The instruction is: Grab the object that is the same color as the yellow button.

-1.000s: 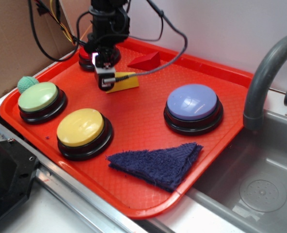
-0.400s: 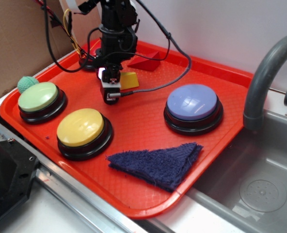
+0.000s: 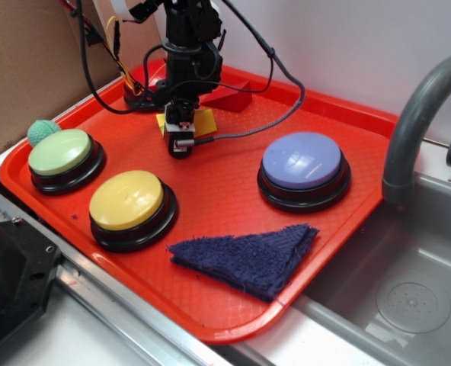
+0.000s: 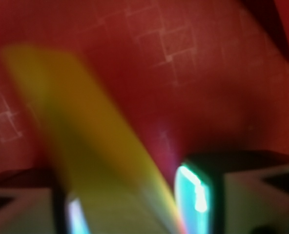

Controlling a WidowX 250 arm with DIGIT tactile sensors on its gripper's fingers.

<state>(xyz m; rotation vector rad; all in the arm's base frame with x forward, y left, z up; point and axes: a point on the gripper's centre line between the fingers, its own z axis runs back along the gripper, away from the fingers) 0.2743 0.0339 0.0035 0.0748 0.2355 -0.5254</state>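
On red tray — yellow wedge between the jaws, blurred.

wedge on tray, seemingly between fingers, behind button

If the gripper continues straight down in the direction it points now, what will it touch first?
Most likely the yellow wedge block. In the wrist view it lies between the fingers, and the gripper hangs right over it. Below it is only the red tray. The view is blurred, so depth is uncertain.
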